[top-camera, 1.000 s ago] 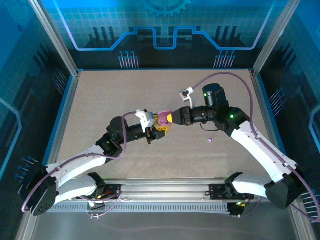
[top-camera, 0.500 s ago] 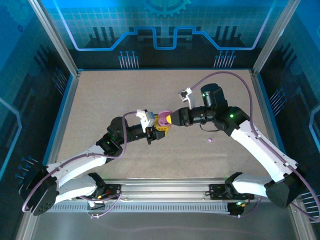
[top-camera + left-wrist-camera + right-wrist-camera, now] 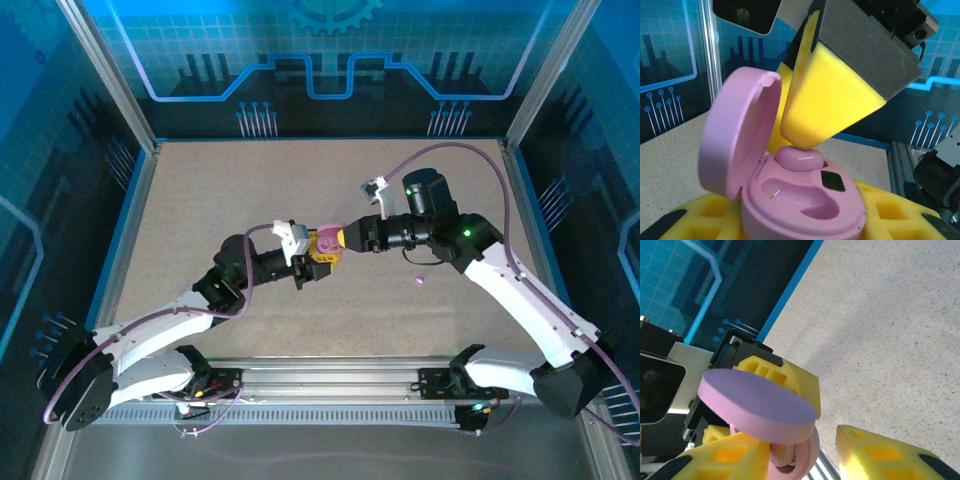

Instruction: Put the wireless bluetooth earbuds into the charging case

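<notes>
Open pink oval plastic charging case [image 3: 805, 207] is gripped by left pincer [image 3: 322, 253]; small pink earbud [image 3: 799, 157] within is touched by parted right pincer [image 3: 343, 238].

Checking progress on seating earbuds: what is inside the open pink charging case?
The glossy pink oval charging case holds one pink earbud in its far socket, under one yellow foam jaw of the right gripper; the near socket is empty. Its underside is hidden.

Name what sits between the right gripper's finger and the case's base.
A pink earbud, in the left wrist view: the yellow finger touches its top, and it sits in the open case's far socket.
</notes>
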